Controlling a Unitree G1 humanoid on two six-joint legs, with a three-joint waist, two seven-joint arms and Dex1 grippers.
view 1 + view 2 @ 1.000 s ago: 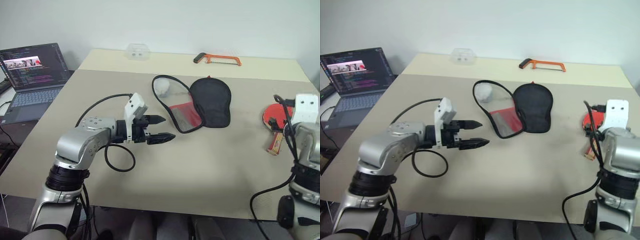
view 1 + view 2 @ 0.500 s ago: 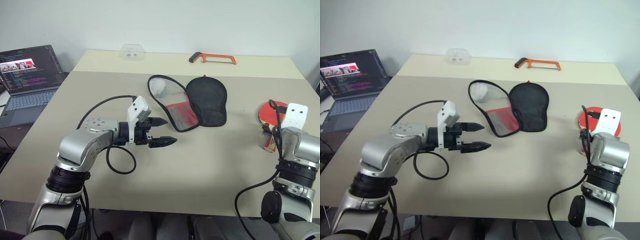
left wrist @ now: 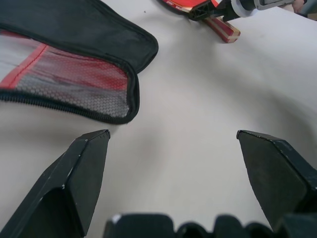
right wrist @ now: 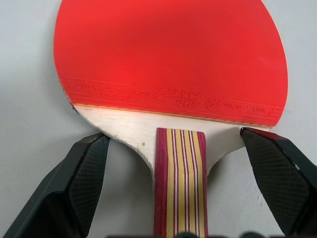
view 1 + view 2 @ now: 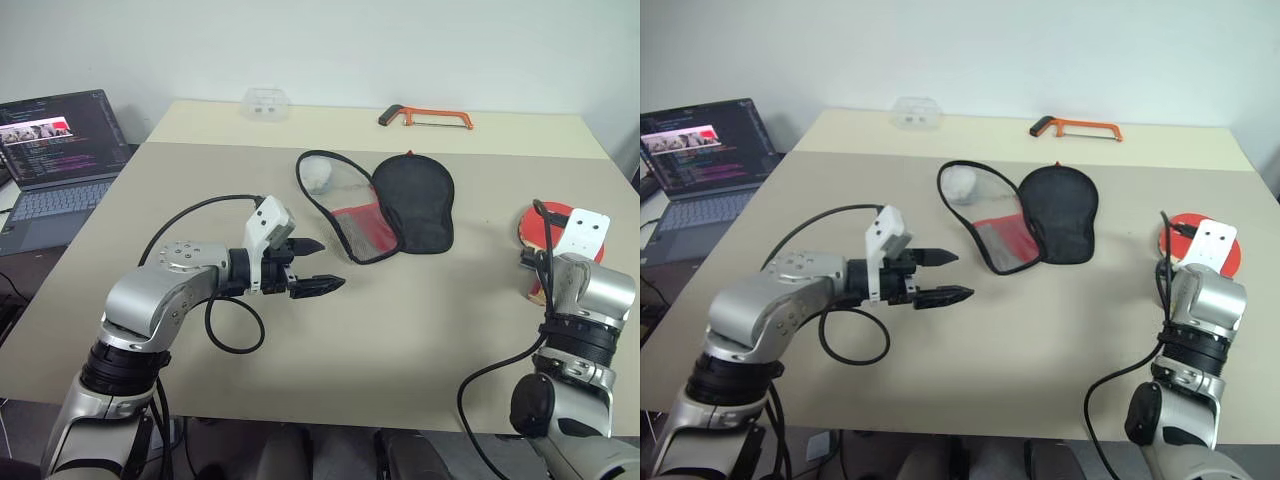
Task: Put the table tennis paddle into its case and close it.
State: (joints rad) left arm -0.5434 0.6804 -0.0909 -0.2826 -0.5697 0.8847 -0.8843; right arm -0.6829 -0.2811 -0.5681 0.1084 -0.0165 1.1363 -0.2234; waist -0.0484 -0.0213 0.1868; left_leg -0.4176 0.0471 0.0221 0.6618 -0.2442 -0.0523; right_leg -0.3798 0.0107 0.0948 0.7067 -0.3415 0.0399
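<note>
Left eye view: scene read left to right.
laptop (image 5: 62, 150): off the table at 9 o'clock, screen lit.
left gripper (image 5: 312, 266): jaws wide, empty, hovering near the case's 7 o'clock.
case (image 5: 385, 205): unzipped, spread flat at table centre, mesh side up.
hacksaw (image 5: 425, 118): far edge, 12 o'clock, unused.
table tennis paddle (image 4: 171, 59): flat at 3 o'clock, red face up.
right gripper (image 4: 173, 148): spread, straddling the handle neck, not clamped.
step: grasping the paddle.
next: probably pinch the handle, lift, carry toward the case.
</note>
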